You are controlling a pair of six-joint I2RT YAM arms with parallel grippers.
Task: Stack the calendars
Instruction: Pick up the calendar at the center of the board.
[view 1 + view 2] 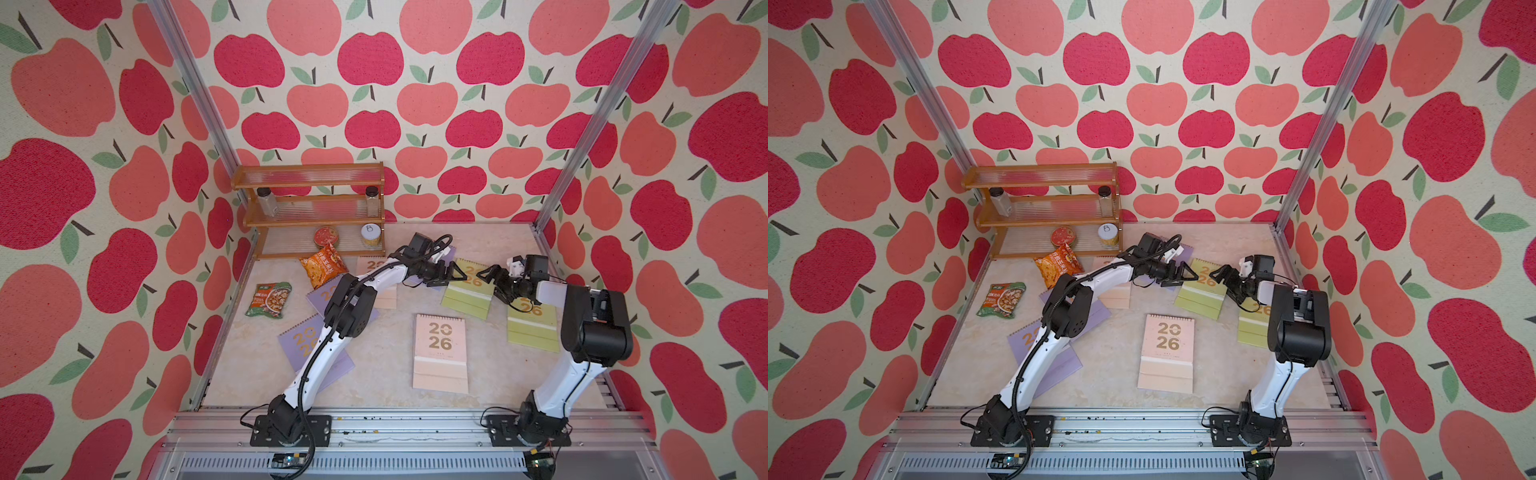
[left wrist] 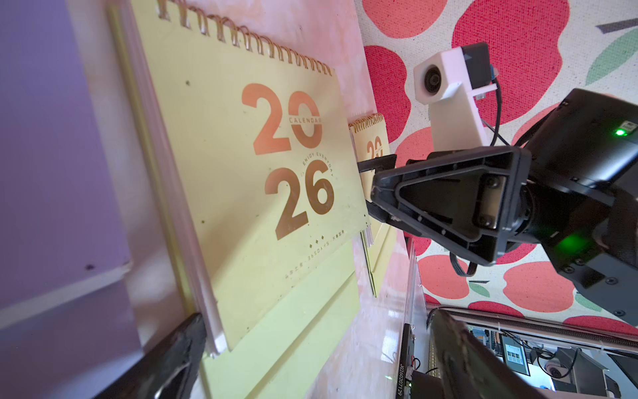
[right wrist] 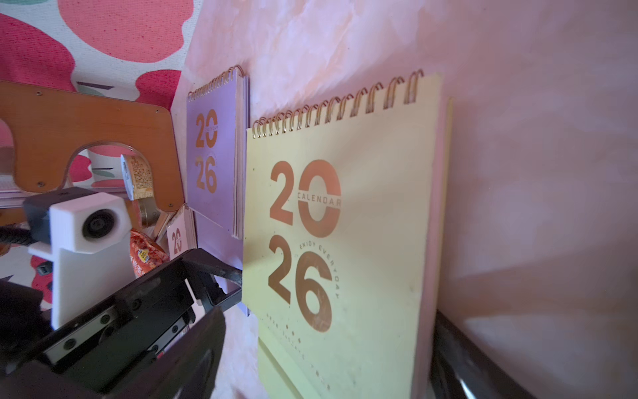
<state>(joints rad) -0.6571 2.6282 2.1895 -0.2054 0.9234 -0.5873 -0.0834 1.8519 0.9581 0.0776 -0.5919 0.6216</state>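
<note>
**A:** Which one is in hand?

**B:** The yellow-green calendar [image 1: 467,293], lying flat on the surface [image 1: 386,332] toward the far side. The left pincer [image 1: 451,277] and the right pincer [image 1: 489,283] face each other across it. Both have their jaws spread and grip nothing.

**A:** How should they take it?

**B:** I'd judge it wants an edge grip. Slide one finger under the side and put the other on top, then clench only once the whole page block sits between them. Lift it level, since the folded stand below the pages will likely flop. Then set it on a neighbour, perhaps the second yellow-green calendar [image 1: 534,332] by the right arm [image 1: 594,324], with the spirals squared.

**A:** Any hazard?

**B:** The right wrist view shows a lilac calendar [image 3: 214,159] just beside it, perhaps overlapped at a corner, and a sweeping finger could drag that. In both top views the left arm [image 1: 353,307] hides most of it.

**A:** What do the top views add?

**B:** The spread. A pink calendar [image 1: 1167,353] lies alone mid-surface, more lilac calendars [image 1: 297,345] sit partly under the left arm, and nothing is neatly piled yet. The left wrist view also shows the right pincer's finger [image 2: 386,183] close to the calendar's edge.
</note>
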